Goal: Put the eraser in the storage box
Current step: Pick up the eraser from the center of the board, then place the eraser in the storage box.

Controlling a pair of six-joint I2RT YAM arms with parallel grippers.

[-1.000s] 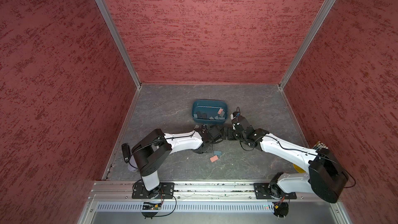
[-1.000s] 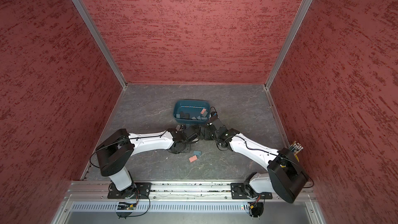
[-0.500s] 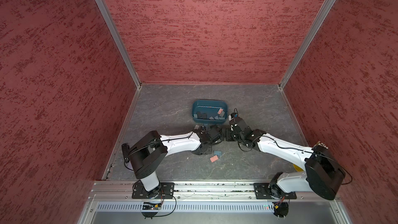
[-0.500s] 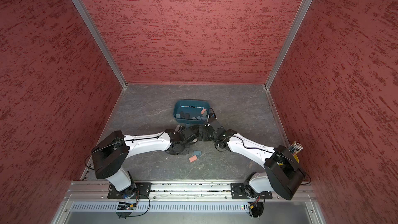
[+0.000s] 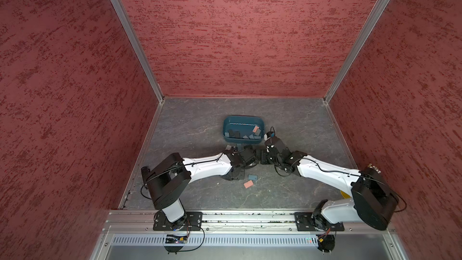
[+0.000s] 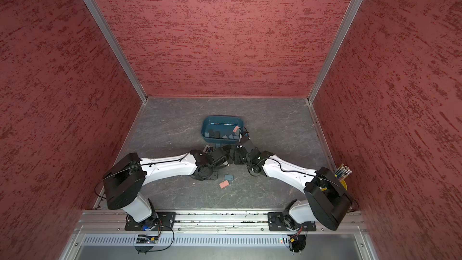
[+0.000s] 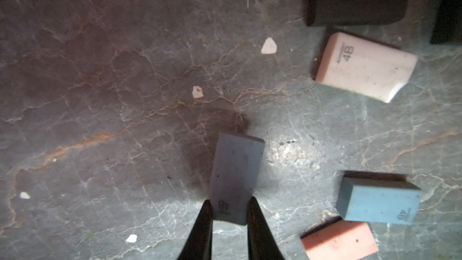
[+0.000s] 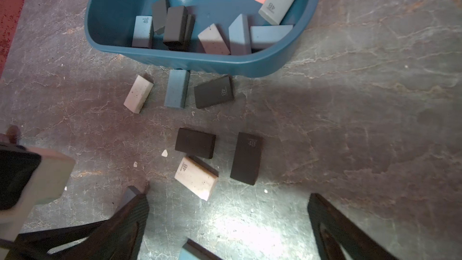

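The left gripper (image 7: 229, 212) is clamped on just one short end of a grey eraser (image 7: 236, 171), low by the table (image 7: 100, 71) on the near side of the storage box (image 8: 200, 60) — whether it is lifted clear I cannot tell. With so small a bite the eraser may swivel or slip out on the way, or its hanging end may catch the box's near wall. The right gripper (image 8: 228, 196), jaws wide apart and empty, hangs just beside — the two arms could knock together, or scatter the loose erasers (image 8: 195, 177) below.
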